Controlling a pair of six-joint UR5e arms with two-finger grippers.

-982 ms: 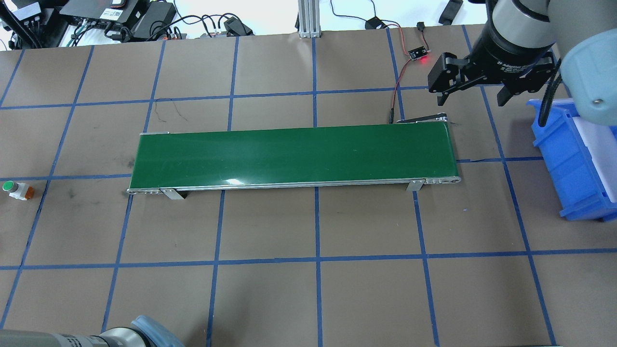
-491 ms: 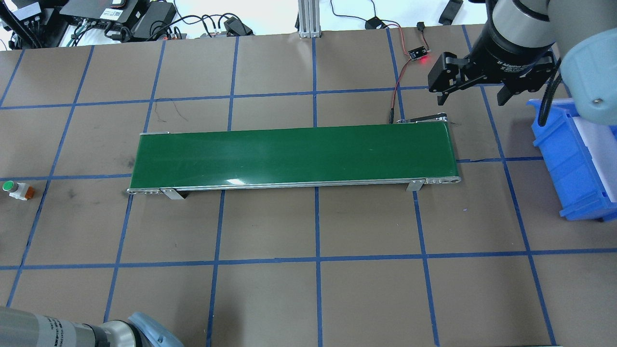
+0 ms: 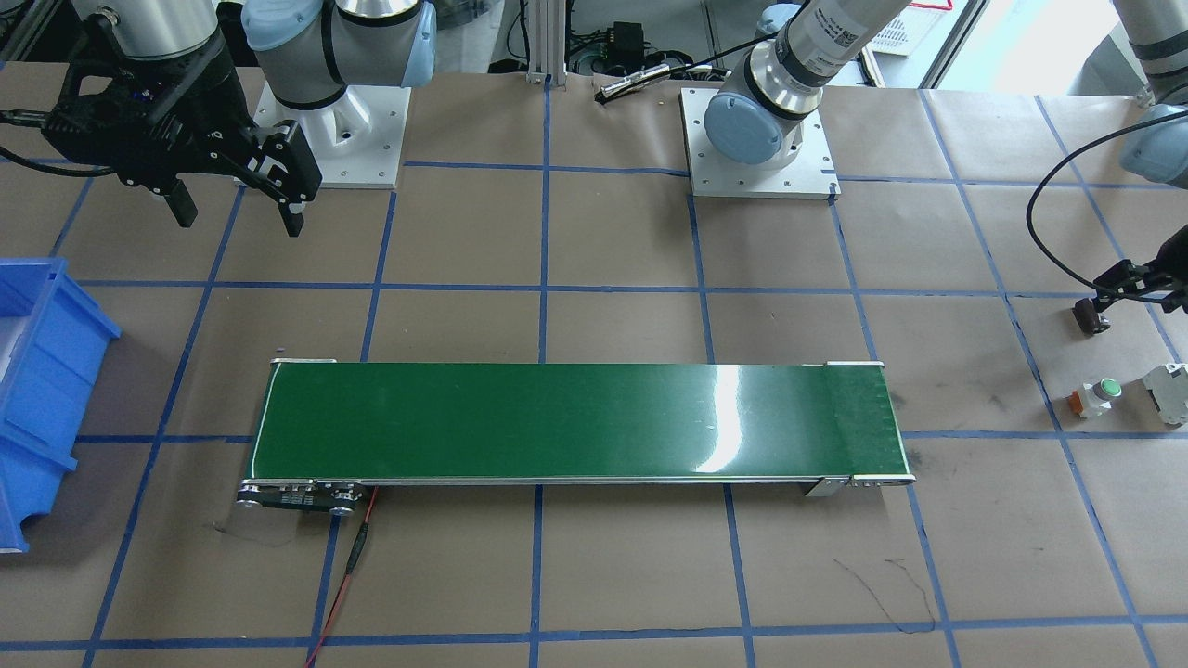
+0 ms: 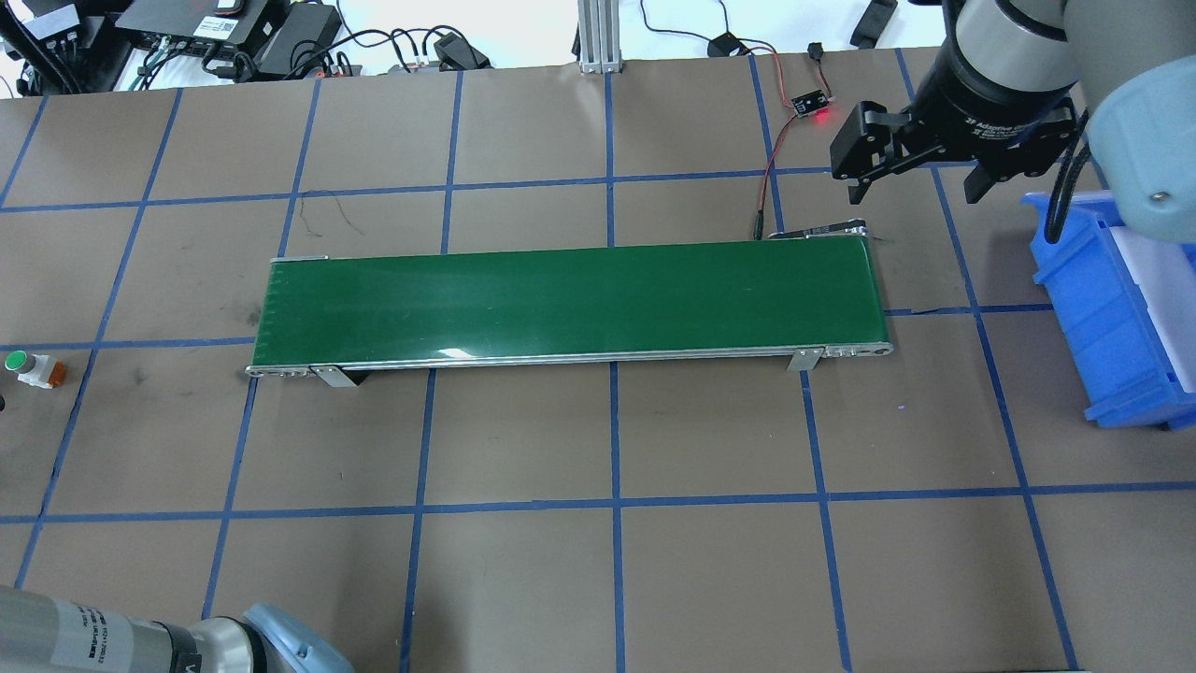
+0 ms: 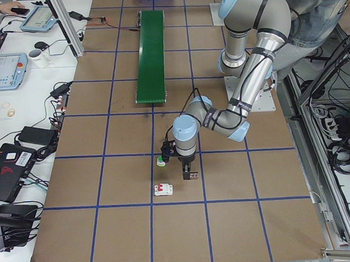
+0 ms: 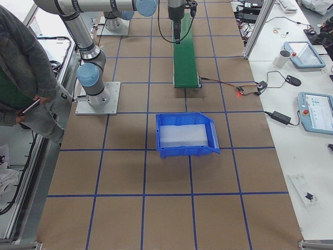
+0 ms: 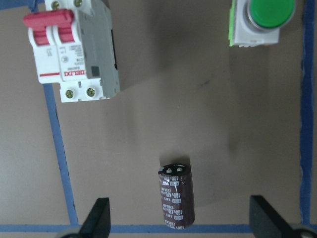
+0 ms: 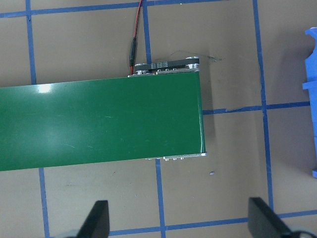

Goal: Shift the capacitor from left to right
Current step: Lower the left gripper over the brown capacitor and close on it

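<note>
The capacitor (image 7: 176, 198) lies on its side on the brown paper toward the table's left edge, clear of the green conveyor belt (image 4: 570, 299). The left gripper (image 7: 181, 221) hangs over it with jaws spread wide, one finger on either side and neither touching. A green-topped push button (image 7: 262, 20) and a white circuit breaker (image 7: 74, 49) sit nearby. The right gripper (image 4: 916, 192), also spread wide and empty, hovers near the far edge beside the blue bin (image 4: 1112, 318).

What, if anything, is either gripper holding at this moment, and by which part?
Nothing is held. The left gripper is open astride the capacitor, which lies untouched on the table; the right gripper is open and empty.
</note>
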